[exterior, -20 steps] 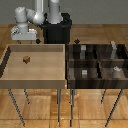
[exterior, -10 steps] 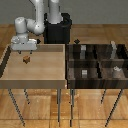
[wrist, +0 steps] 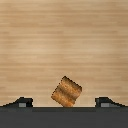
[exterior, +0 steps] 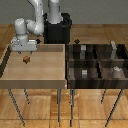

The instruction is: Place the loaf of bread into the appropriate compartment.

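Loaf of bread (exterior: 26, 60) sits on floor of pale wooden tray (exterior: 50, 75), toward exterior view's left and far side, not lifted. Gripper (exterior: 25, 52) hangs directly above it, apart from it, nothing held. Fingertips (wrist: 22, 102) spread wide in wrist view, one on each side of loaf (wrist: 66, 91), clear gap both sides, no contact. Loaf shown rotated at an angle to the line between the fingers, tan-brown with darker edges, lying on plain wood grain.

White arm (exterior: 34, 22) rises from gripper and bends back to black base (exterior: 57, 27) behind tray's far edge.

Further toward exterior view's right: dark divided bin (exterior: 97, 62), just beside tray, four striped-wood-walled sections. Small grey-white blocks in them: one in far-left section (exterior: 83, 49), one in near-left (exterior: 85, 72), one in near-right (exterior: 116, 70), one upright by far-right wall (exterior: 114, 47). Cannot tell which section counts as the appropriate compartment. Small dark object (exterior: 76, 41) beyond bin's far rim, too small to identify. Tray and bin both on thin metal legs (exterior: 60, 107) over wood floor.
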